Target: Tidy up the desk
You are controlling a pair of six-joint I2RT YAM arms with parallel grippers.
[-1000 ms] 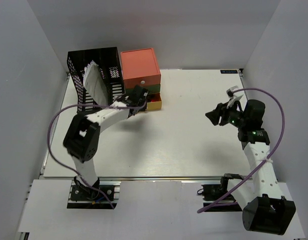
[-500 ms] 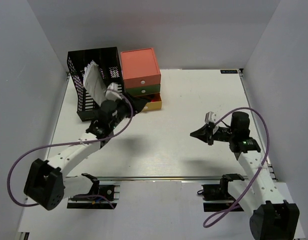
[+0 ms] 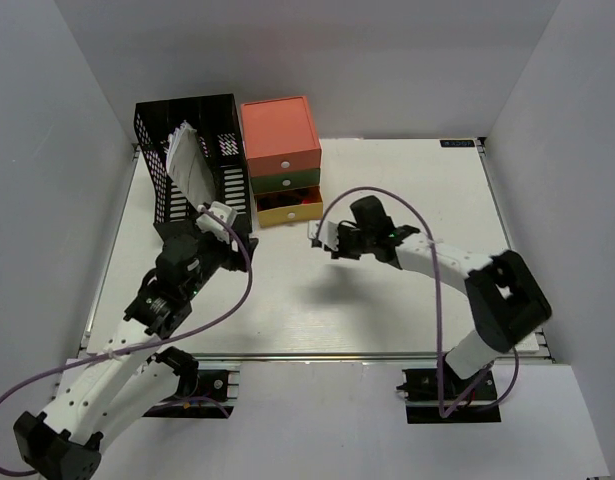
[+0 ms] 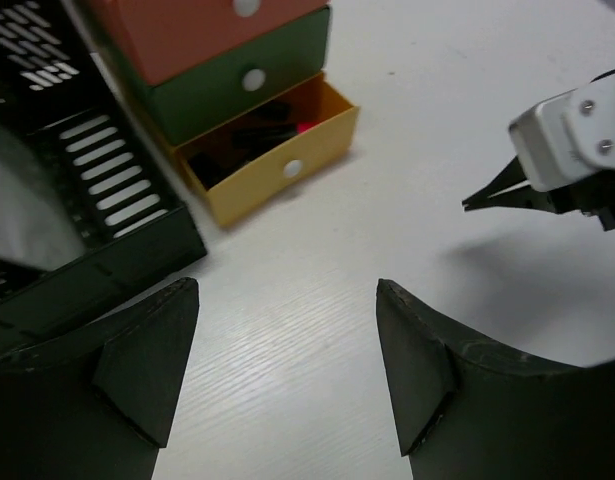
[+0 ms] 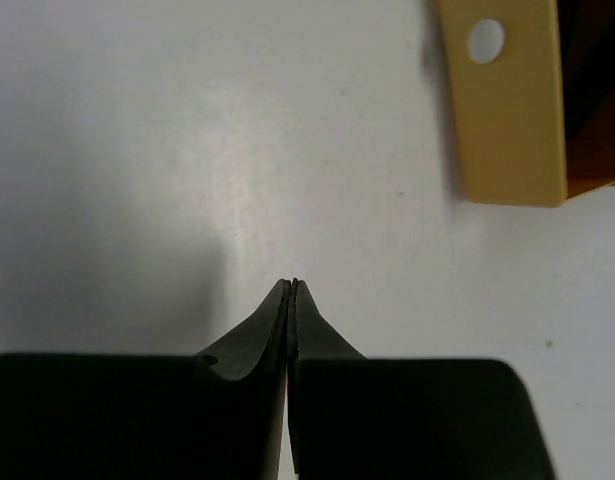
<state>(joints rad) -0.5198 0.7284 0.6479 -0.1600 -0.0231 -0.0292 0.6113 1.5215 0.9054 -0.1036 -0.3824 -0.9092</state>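
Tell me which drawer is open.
The yellow drawer at the bottom, pulled out with dark things inside; the coral drawer and green drawer above are shut.

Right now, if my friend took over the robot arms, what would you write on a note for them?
Left gripper: open, holding nothing, over the desk in front of the black file rack.
Right gripper: shut, holding nothing, low over the desk near the yellow drawer.
Things: the yellow drawer is pulled open, with dark items and something red inside. The green drawer and coral drawer above it are closed. Papers stand in the file rack.
Done: no loose items show on the desk.
Left: probably just push the yellow drawer shut; the right gripper is closest.
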